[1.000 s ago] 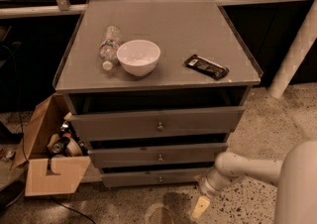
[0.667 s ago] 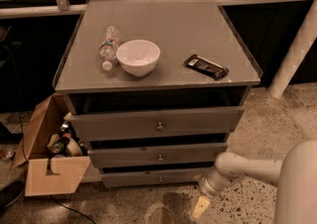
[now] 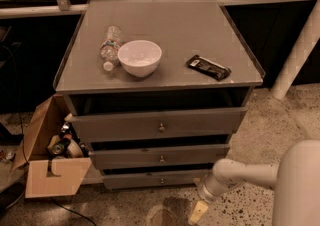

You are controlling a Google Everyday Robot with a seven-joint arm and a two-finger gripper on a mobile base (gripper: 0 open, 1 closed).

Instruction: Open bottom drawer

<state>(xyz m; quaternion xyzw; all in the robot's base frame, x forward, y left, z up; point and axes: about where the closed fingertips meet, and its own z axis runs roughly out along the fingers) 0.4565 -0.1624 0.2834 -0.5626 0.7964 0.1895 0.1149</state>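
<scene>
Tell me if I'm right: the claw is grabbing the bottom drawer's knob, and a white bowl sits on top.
Not quite. The camera view shows the claw off the knob, low near the floor, right of the bottom drawer. The white bowl does sit on top.

Robot lab (speckled floor, cardboard box): gripper low beside cabinet.

Cabinet top: matt grey, smooth, faint sheen. Bottom drawer: matt grey painted wood; knob shiny brass. Bowl, toward the top's front-left edge: glossy white, ceramic-like. Bottle: clear plastic. Packet, toward the front-right corner: dark glossy wrapper. Box: matt brown cardboard. Floor: rough, speckled. Gripper, low by the cabinet's front-right bottom corner: smooth cream plastic.
</scene>
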